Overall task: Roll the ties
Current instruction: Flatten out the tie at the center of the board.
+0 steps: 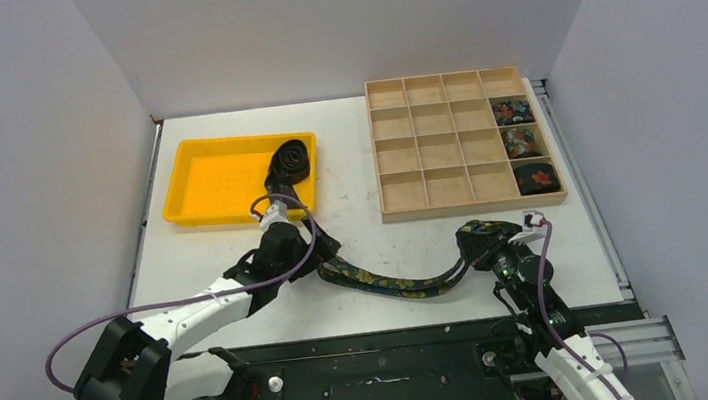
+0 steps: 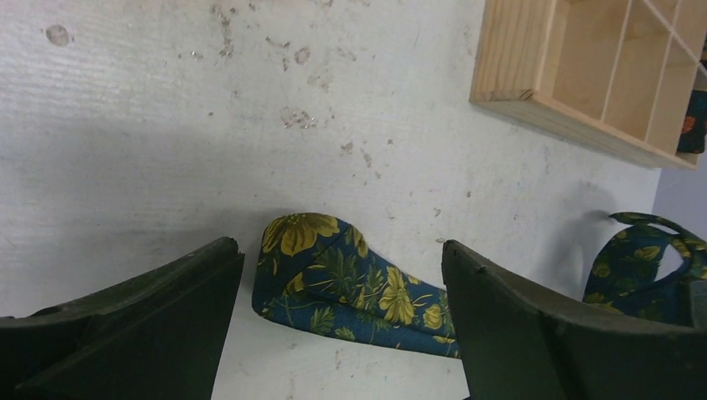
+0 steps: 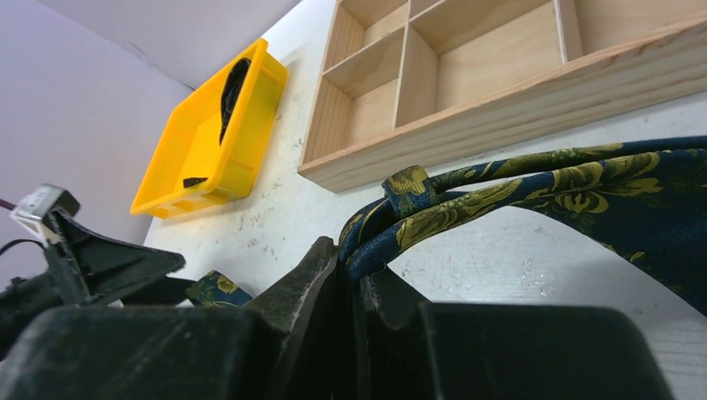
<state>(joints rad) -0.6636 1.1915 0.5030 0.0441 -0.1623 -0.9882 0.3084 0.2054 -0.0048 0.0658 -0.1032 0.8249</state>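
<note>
Navy floral fabric necktie (image 1: 395, 284) lies stretched at 6 o'clock, its 3 o'clock end clenched in the right gripper (image 3: 354, 283), that arm low; the left gripper (image 2: 340, 247) hovers released over the folded 9 o'clock end. Rolling looks barely begun: next, pinch that end. Rolled ties (image 1: 515, 126) sit in the wooden grid box (image 1: 431, 208) at 1 o'clock

Brightly and evenly lit from overhead in the top view, without glare on the white table (image 1: 376, 248). Only faint, soft-edged shadows beside the yellow tray (image 1: 190, 193) and under the left arm (image 1: 202, 313). Sharp throughout there.

Duller in the left wrist view, with a broad soft shadow across the table just above the floral tie (image 2: 350, 283), itself crisp. Dark, almost featureless fingers (image 2: 125, 333).

In the right wrist view, near-black and blurred closest to the lens, clearer toward the wooden box (image 3: 500, 108).
</note>
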